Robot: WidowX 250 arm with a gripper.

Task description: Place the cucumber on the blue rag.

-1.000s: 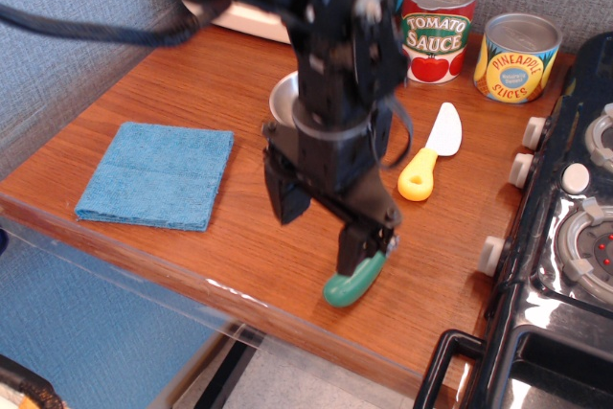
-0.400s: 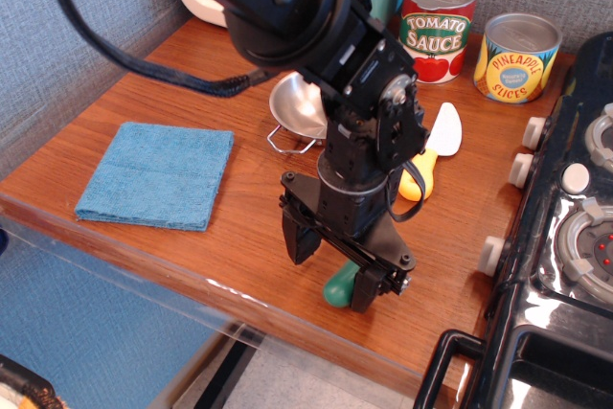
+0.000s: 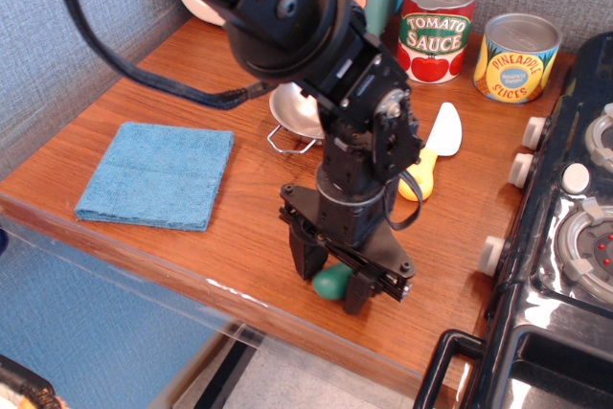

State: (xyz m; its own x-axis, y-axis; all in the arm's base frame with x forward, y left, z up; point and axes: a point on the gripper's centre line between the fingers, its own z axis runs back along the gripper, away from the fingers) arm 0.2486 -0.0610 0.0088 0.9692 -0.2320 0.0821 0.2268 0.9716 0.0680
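The green cucumber (image 3: pixel 330 284) lies on the wooden counter near its front edge, only its rounded end showing between my fingers. My gripper (image 3: pixel 334 276) is down over it, with one finger on each side, not yet closed against it. The cucumber still rests on the counter. The blue rag (image 3: pixel 157 174) lies flat at the left of the counter, well apart from the gripper.
A steel bowl (image 3: pixel 295 109) sits behind my arm. A yellow-handled white toy knife (image 3: pixel 432 154) lies to the right. Tomato sauce can (image 3: pixel 438 26) and pineapple can (image 3: pixel 516 56) stand at the back. A black toy stove (image 3: pixel 573 237) borders the right side.
My gripper has turned and dropped lower over the cucumber, and its fingers have begun to draw in from wide open, not yet closed on the cucumber's sides.
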